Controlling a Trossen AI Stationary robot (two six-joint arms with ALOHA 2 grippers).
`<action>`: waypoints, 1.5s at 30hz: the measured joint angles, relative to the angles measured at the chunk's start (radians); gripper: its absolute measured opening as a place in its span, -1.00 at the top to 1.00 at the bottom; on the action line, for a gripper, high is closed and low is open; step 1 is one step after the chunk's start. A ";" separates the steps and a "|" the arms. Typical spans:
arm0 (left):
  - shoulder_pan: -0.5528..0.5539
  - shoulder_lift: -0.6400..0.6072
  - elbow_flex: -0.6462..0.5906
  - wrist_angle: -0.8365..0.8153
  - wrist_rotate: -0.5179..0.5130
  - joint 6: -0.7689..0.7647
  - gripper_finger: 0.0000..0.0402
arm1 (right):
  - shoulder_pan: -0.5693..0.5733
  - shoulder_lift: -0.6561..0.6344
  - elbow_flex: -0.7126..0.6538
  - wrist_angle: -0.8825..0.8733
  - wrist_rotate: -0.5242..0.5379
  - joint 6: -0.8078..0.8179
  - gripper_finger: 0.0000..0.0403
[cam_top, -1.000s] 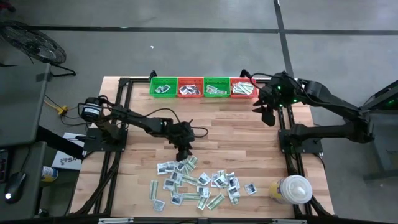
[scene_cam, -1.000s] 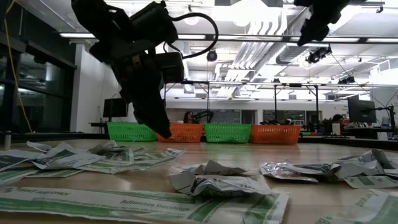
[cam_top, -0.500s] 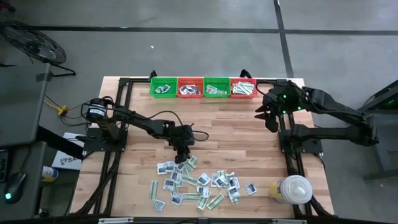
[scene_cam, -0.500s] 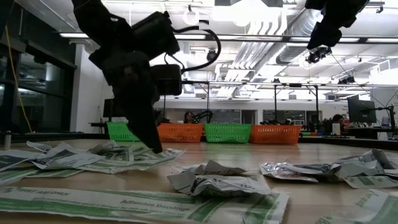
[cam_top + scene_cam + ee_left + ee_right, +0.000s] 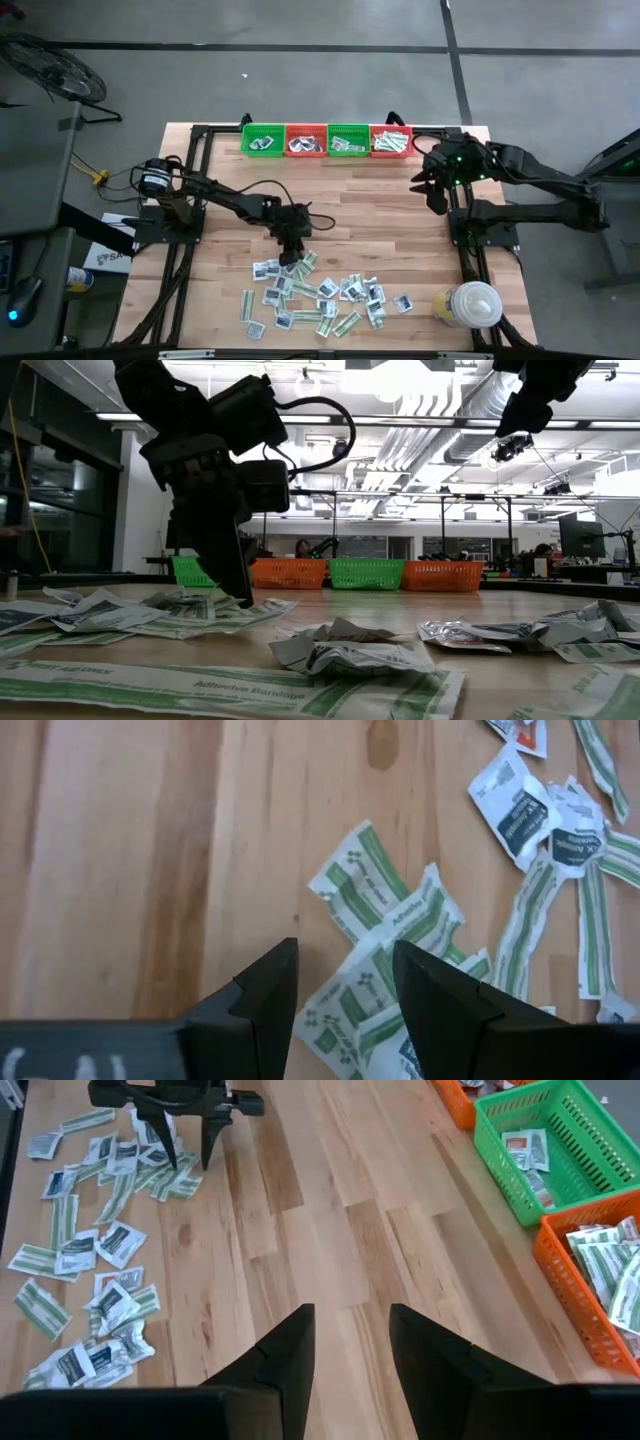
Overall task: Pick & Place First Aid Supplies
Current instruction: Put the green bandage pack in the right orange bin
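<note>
**Packets scattered near the front edge, left gripper poised over the pile**

First aid supplies lie in a loose scatter on the table, close to its front edge and well apart from the four baskets along the back edge. They look light, thin and floppy: crinkled foil-like squares and limp paper strips that lie flat, overlap, and would likely slide or lift together. A pinch at a raised or free edge seems the best hold. The pale-green strips point every way, with no shared long axis; those under the fingers run diagonally.

The left gripper hangs at the pile's back fringe, jaws parted and empty, straddling the green strips. The right gripper waits above bare wood toward the right back corner, jaws apart, holding nothing.
</note>
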 joint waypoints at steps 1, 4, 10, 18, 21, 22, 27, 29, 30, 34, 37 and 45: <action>-0.005 0.000 0.000 0.002 0.000 0.000 0.19 | 0.003 0.000 0.000 0.000 0.000 0.001 0.38; -0.014 0.000 0.000 0.003 -0.016 0.003 0.19 | 0.012 0.000 0.000 0.003 0.008 0.011 0.38; -0.013 0.000 0.000 0.031 -0.065 0.000 0.19 | 0.038 0.000 0.000 0.033 0.042 0.034 0.38; -0.010 0.069 0.000 0.147 -0.033 -0.009 0.19 | 0.062 0.001 0.000 0.054 0.054 0.043 0.38; -0.010 0.114 0.003 0.199 -0.008 -0.017 0.19 | 0.063 0.001 0.000 0.056 0.053 0.060 0.38; -0.010 0.119 0.004 0.201 -0.009 -0.026 0.19 | 0.063 0.001 0.000 0.056 0.051 0.067 0.38; -0.010 0.123 0.004 0.201 0.010 -0.019 0.19 | 0.063 0.001 0.000 0.056 0.046 0.082 0.38; -0.009 0.124 0.003 0.194 0.039 -0.004 0.19 | 0.063 0.001 0.000 0.055 0.046 0.082 0.38; -0.009 0.124 0.003 0.190 0.045 -0.001 0.19 | 0.063 0.001 0.000 0.055 0.045 0.082 0.38; -0.009 0.125 0.004 0.174 0.048 0.024 0.19 | 0.063 0.001 0.000 0.055 0.045 0.082 0.38; -0.009 0.126 0.004 0.171 0.052 0.027 0.19 | 0.063 0.001 0.000 0.055 0.045 0.082 0.38; -0.009 0.126 0.003 0.135 0.086 0.049 0.19 | 0.063 0.001 0.000 0.055 0.045 0.082 0.38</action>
